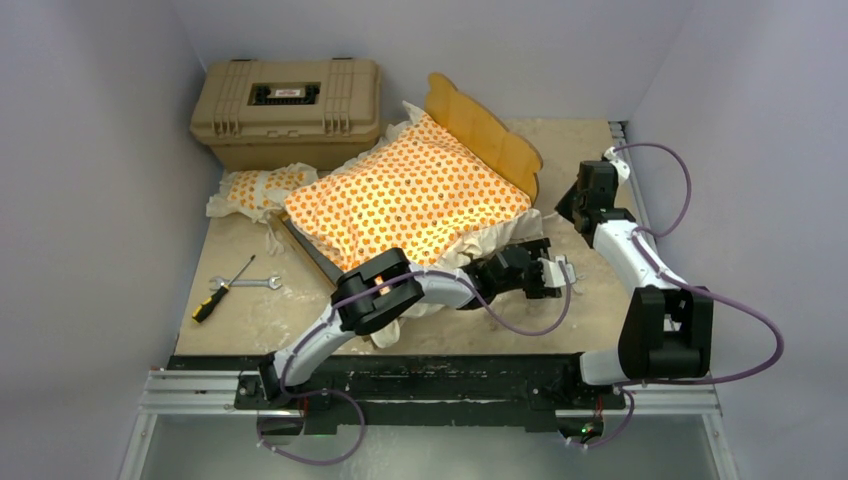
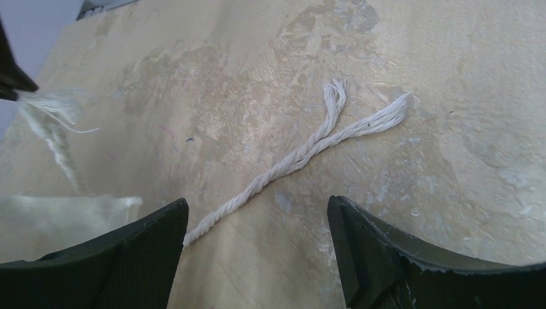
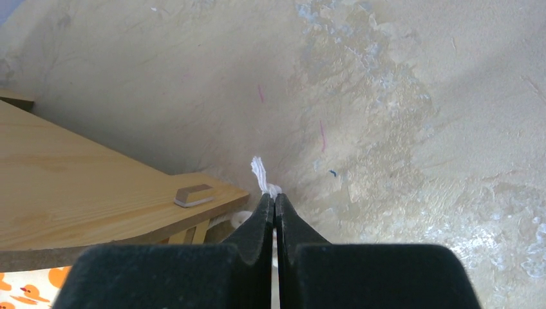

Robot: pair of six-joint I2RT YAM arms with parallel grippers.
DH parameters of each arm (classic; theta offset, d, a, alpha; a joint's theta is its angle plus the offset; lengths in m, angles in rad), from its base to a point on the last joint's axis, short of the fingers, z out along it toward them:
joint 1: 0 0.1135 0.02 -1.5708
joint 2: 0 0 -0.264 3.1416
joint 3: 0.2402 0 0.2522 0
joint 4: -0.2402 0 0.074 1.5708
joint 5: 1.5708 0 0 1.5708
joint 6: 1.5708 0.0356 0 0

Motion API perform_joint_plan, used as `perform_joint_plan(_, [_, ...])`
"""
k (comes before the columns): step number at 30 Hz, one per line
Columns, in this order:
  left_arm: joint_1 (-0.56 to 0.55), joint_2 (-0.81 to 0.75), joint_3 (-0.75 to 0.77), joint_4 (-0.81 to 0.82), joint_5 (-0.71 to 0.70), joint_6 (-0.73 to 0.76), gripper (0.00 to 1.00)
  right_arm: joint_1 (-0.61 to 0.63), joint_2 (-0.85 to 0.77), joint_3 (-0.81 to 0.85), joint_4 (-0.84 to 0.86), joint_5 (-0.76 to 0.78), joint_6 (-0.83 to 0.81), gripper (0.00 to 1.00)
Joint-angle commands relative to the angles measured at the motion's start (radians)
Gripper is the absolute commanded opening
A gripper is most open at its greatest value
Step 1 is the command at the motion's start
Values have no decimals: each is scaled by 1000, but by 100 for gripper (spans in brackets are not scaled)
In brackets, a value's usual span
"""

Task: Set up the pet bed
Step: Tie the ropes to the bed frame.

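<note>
- L gripper (image 2: 257,203): just off the near-right corner of the mattress cushion (image 1: 410,195). Jaws are wide apart and hold nothing, low over the table (image 2: 451,161).
- Key relation: a twisted white cord (image 2: 290,158) lies flat on the table, starting by the L finger and running ahead. Its long axis goes diagonally, away and to the right, to two frayed ends. The jaws straddle its near part, so dropping and closing there looks likely to catch it. L arm is the nearer one.
- R gripper (image 3: 275,198): at the cushion's far-right side, beside the wood frame (image 3: 96,193). Fingers are pressed together, with a short cord end (image 3: 259,170) pinched at the tips.
- Cushion lies on the frame, w/ the scalloped headboard (image 1: 480,125) behind it. Pillow (image 1: 255,188) sits on the table off the cushion's far-left corner, not yet on the bed.
- Views: only L wrist shows how the cord lies. Both wrist views show the pinch. Top cam alone shows the pillow and both arms.
</note>
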State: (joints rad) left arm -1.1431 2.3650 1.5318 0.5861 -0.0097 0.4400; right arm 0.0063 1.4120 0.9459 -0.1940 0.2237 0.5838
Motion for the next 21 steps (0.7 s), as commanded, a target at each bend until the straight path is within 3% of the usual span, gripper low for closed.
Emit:
perform_joint_plan(1, [59,63,121,-48,149,-60,79,0,-25,0,34,-11,5,0])
perform_joint_plan(11, [103,199,306,-219,305,-100,77,0,-18,1,32,-8,5,0])
perform_joint_plan(14, [93,200,312,-270,329,-78,69,0,-23,3,30,7,6,0])
perform_joint_plan(17, [89,195,319,-333,338,-76,54,-1,-30,14,27,17,16,0])
perform_joint_plan(21, [82,200,348,-487,390,-86,44,0,-44,31,32,41,26,0])
